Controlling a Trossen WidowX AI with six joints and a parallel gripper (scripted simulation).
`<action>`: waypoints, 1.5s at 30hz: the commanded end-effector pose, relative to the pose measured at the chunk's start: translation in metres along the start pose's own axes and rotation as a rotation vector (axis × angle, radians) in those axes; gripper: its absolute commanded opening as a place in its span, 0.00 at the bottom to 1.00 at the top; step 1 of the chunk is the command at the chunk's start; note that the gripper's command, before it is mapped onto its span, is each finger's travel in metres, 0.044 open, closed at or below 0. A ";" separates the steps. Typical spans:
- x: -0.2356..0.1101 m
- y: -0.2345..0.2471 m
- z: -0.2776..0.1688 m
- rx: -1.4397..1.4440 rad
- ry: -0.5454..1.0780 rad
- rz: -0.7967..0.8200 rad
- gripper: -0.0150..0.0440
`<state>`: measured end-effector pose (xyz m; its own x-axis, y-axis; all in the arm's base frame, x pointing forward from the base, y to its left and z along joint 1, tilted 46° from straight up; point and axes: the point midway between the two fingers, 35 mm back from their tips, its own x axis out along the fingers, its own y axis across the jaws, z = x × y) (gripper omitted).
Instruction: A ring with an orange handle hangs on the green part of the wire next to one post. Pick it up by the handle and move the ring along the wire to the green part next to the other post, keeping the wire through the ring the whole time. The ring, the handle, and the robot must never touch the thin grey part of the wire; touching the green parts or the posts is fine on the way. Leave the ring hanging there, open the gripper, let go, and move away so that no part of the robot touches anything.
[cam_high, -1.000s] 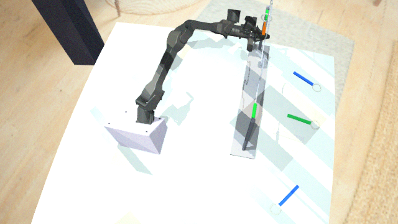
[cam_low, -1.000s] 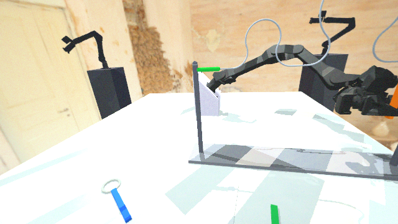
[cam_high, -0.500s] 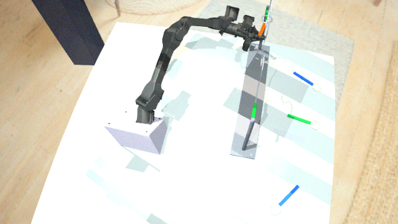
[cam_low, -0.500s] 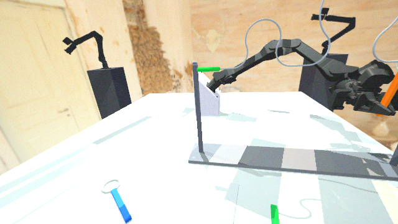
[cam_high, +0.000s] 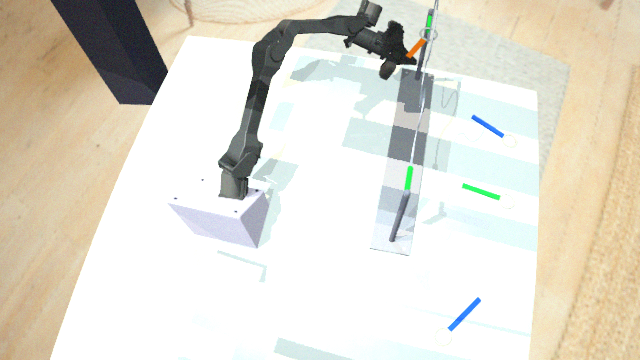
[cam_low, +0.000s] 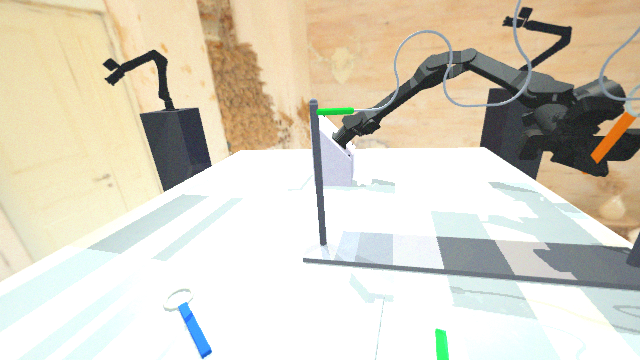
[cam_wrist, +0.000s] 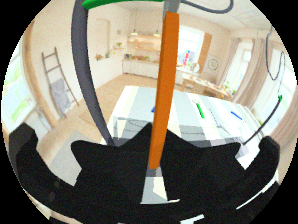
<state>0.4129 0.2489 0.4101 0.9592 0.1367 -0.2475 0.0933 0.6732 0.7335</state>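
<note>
Gripper state: the gripper (cam_high: 406, 56) is closed almost fully and it holds the lower end of the orange handle (cam_high: 415, 48); in the wrist view the handle (cam_wrist: 162, 96) rises straight up from between the dark jaws.

Ring position: the ring (cam_high: 428, 33) is around the wire at the far end of the stand, on or just beside the far green part (cam_high: 429, 20), close to the far post (cam_high: 419, 65).

Key relation: the handle's long axis runs from the fingers up and away to the ring, tilted in the top view. The goal, the near green part (cam_high: 409, 177) next to the near post (cam_high: 398, 220), lies well apart from the ring, along the base strip (cam_high: 400, 165) toward the left of the exterior view.

Path, as I judge: the thin grey wire (cam_low: 425, 37) makes large loops and curves between the posts, so the ring must follow these bends and stay centred around it.

Materials and shapes: the handle is a flat, smooth orange bar; the ring is thin, pale and round; the posts are slim dark grey rods; the green parts look like short thicker sleeves; the arm is matt black.

Other items: a blue-handled ring (cam_high: 487, 126), a green-handled ring (cam_high: 481, 191) and a second blue-handled ring (cam_high: 464, 313) lie flat on the white table (cam_high: 320, 300), well apart from the stand.
</note>
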 end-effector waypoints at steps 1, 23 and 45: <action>-0.005 -0.006 0.000 -0.002 0.030 -0.005 0.00; -0.016 -0.051 0.003 -0.199 0.115 -0.106 0.00; -0.028 -0.114 0.031 -0.636 0.108 -0.321 0.00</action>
<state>0.3868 0.1585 0.3539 0.8809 -0.0479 -0.4708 0.1538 0.9698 0.1891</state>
